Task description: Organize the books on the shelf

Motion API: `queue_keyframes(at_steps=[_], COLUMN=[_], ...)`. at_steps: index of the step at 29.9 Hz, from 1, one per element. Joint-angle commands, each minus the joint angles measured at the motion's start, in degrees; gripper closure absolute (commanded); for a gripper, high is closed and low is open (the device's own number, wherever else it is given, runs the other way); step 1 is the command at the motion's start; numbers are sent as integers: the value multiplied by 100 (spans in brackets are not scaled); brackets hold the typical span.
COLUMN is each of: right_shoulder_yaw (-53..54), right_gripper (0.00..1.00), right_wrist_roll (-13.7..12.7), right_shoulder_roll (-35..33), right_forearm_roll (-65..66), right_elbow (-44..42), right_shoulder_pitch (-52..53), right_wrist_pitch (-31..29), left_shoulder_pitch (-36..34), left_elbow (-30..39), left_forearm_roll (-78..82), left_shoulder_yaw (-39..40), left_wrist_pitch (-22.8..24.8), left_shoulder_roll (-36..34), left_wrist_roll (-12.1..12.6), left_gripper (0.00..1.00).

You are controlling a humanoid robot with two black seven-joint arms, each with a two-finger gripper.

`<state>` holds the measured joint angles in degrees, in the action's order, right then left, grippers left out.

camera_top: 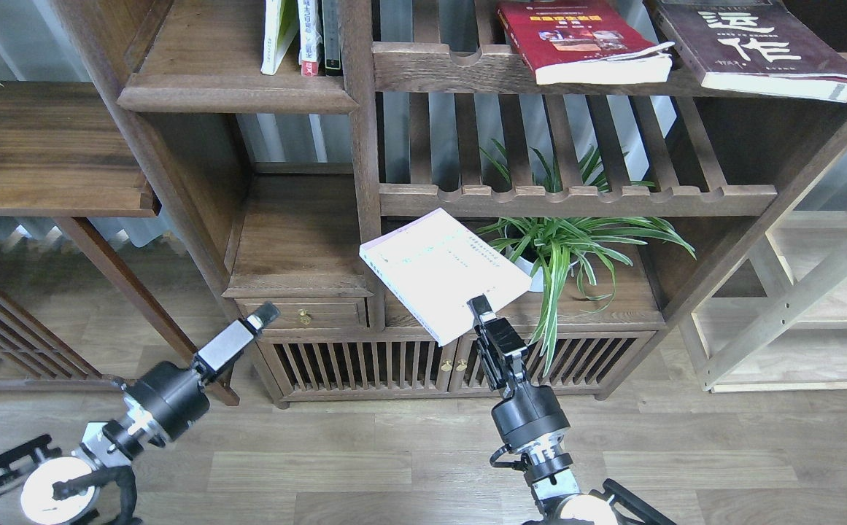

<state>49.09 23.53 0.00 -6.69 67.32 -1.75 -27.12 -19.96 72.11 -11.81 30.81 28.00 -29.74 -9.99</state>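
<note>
My right gripper [480, 305] pinches the pale book [443, 270] by the middle of one edge; it could sag, twist out, or clip the shelf [237, 93]. Left gripper [266, 314]: fingers unreadable.

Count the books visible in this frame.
6. Three upright books stand on the upper-left shelf; the red book and maroon book lie on the upper slatted rack; the pale book is in the right gripper. More may sit above the frame.
</note>
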Motion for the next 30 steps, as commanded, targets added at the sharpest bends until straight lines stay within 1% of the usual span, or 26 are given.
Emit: queue_keyframes(at_steps=[1, 4, 6, 8, 10, 12, 15, 16, 18, 22, 24, 28, 30], right_shoulder_yaw=[4, 30, 30, 30, 22, 22, 22, 30, 30, 30, 13, -13, -75], right_gripper=[73, 72, 72, 72, 72, 72, 72, 72, 72, 71, 71, 71, 71], right_wrist_roll=[-24, -24, -24, -33, -33, -33, -33, -33, -33, -68, -94, -173, -191], right_shoulder_roll=[0, 0, 0, 0, 0, 0, 0, 0, 0, 0, 0, 0, 0], right_forearm_roll=[1, 1, 1, 1, 1, 1, 1, 1, 1, 1, 1, 1, 1], right_elbow=[0, 0, 0, 0, 0, 0, 0, 0, 0, 27, 27, 35, 35], right_shoulder_pitch=[-9, -9, -9, -9, -9, -9, -18, -27, -44, -53, -53, -36, -36], right_wrist_pitch=[-4, -13, -13, -4, -4, -4, -4, -13, -22, -65, -88, -88, -88], left_shoulder_pitch=[-70, 61, 403, 641, 799, 949, 994, 985, 985, 985, 967, 950, 923], left_elbow=[-48, 267, 671, 874, 919, 937, 1007, 1024, 1033, 1208, 1358, 1455, 1438], left_forearm_roll=[206, 144, 100, 92, -48, -303, -838, -1110, -1445, -1964, -2140, -2282, -2273], left_shoulder_yaw=[135, 626, 1083, 1243, 1261, 1208, 805, 586, 391, -91, -355, -488, -558], left_wrist_pitch=[0, 0, 0, 0, 0, 0, 0, 0, 0, 0, 0, 0, 0], left_shoulder_roll=[-14, 91, 406, 749, 873, 943, 988, 962, 883, 251, -13, -365, -436], left_wrist_roll=[5, -21, -12, -12, -65, -47, -100, -100, -100, -118, -170, -188, -127], left_gripper=[1, 1, 1, 1, 1, 1, 1, 1, 1, 1, 1, 2, 3])
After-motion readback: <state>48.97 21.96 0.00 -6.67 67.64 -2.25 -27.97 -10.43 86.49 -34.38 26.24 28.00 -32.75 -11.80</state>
